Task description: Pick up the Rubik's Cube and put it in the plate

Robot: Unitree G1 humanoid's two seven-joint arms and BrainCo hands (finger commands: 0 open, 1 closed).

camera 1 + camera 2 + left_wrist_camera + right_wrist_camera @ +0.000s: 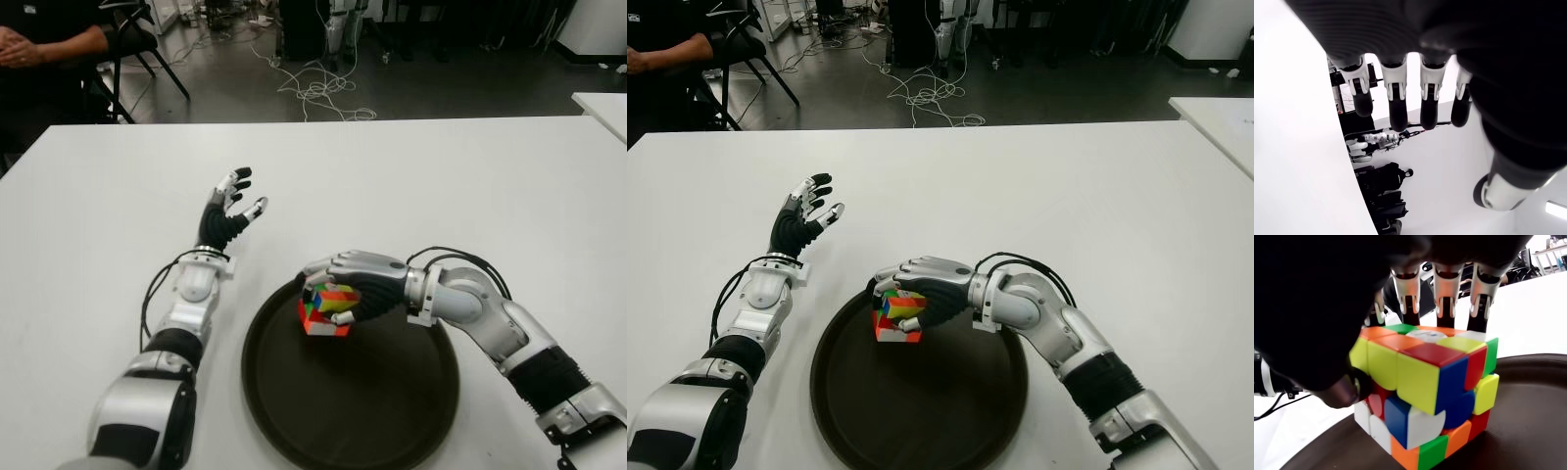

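Because the cube (1425, 396) sits directly under your right hand (355, 281), fingers and thumb clamped on it from above, it has only to be let go. Its lower corner looks to be touching the dark plate (392, 411), near the far-left rim, well inside it. Farther off, your left hand (231, 209) shows over the white table (441, 176) left of the plate, fingers spread and empty.

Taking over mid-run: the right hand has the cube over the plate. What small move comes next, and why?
Probably open the right hand and lift it clear. The Rubik's Cube already looks seated on the plate near its rim, fingers closed around it. The left hand shows open, left of the plate.
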